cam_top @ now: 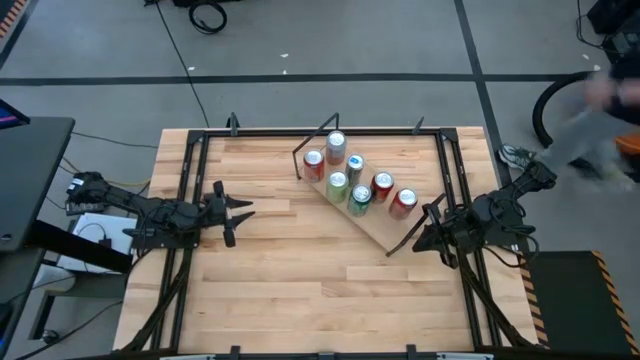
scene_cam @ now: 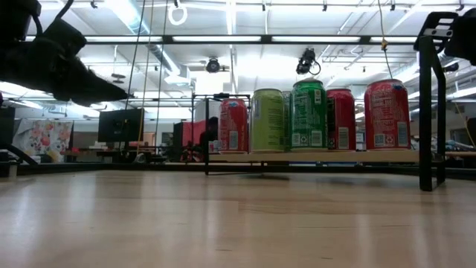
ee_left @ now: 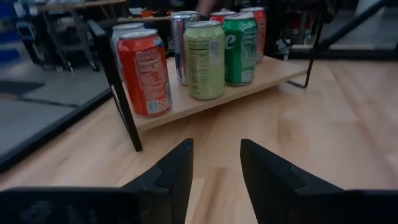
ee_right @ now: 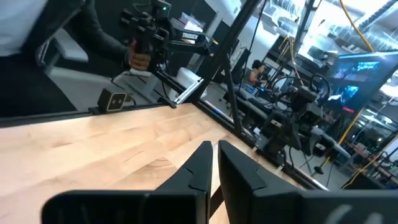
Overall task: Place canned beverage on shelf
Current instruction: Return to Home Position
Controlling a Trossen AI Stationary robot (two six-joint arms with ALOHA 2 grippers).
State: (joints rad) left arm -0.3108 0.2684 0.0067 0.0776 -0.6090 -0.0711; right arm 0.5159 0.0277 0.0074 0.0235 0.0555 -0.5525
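Observation:
The shelf (cam_top: 375, 230), a light-wood board on thin black legs, stands slantwise on the table's far right part. Several cans stand upright on it: red (cam_top: 313, 165), silver (cam_top: 335, 146), light green (cam_top: 337, 185), green (cam_top: 360, 199) and two more red (cam_top: 403, 203). My left gripper (cam_top: 243, 210) is open and empty, left of the shelf and pointing at it; its wrist view shows the cans (ee_left: 204, 59) ahead of the fingers (ee_left: 216, 165). My right gripper (cam_top: 420, 240) is shut and empty beside the shelf's near right end, its fingers together (ee_right: 214, 163).
A black metal frame (cam_top: 190, 200) runs along the table's left, far and right sides. Bare slatted tabletop (cam_top: 320, 290) lies in front of the shelf. A blurred person (cam_top: 600, 100) is beyond the table's far right corner; a hand (ee_right: 140, 57) shows in the right wrist view.

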